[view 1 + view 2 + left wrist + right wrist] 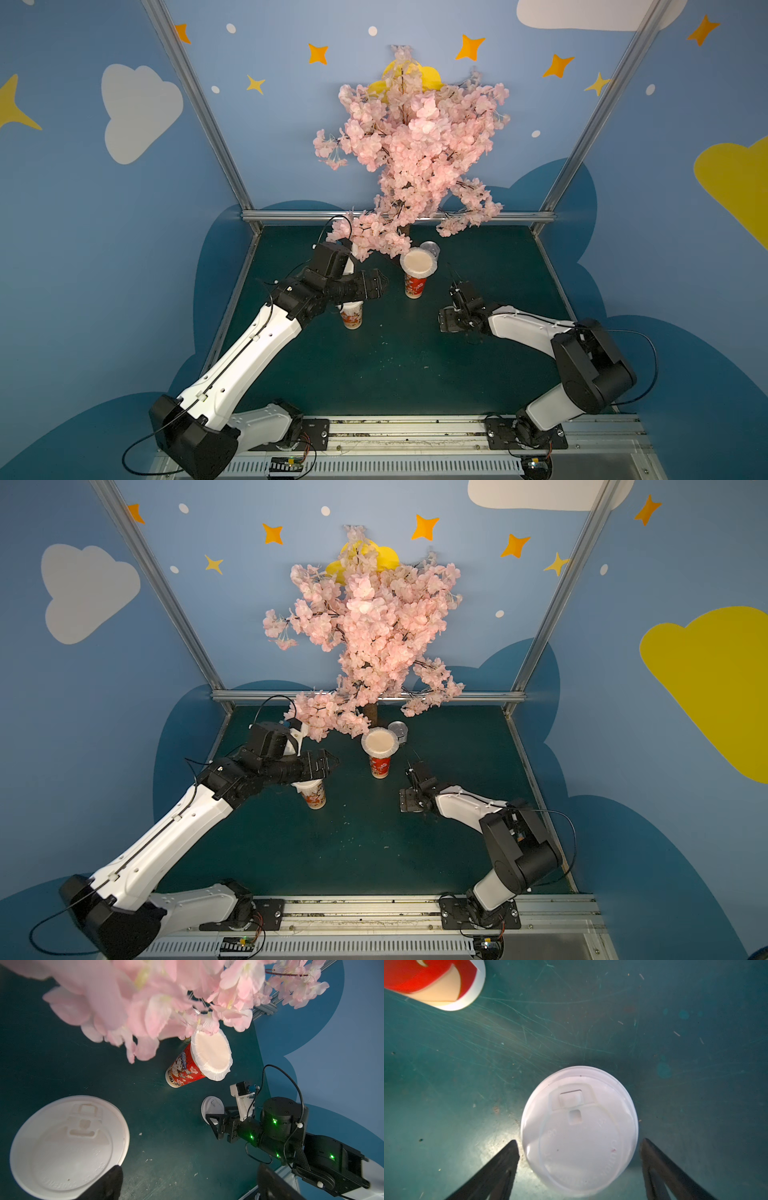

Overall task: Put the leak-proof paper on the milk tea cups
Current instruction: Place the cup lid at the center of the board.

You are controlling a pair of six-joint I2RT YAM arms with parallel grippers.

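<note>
On the green table (395,374): two cups, both grippers wide open.

Nearest, the right gripper (579,1141) points down, its fingers spread either side of a white lid (579,1132) that lies flat on the table; they are close to its rim and not pinching it. The left gripper (380,282) hangs with fingers spread, holding nothing, just above the near cup (352,319), whose mouth is covered by a second lid (66,1145); whether paper lies under it cannot be told. Farther back the far cup (414,286) stands upright with a crinkled paper sheet (419,262) draped over its mouth. A clear cup (431,248) stands just behind it, under the pink blossom tree (415,145).
</note>
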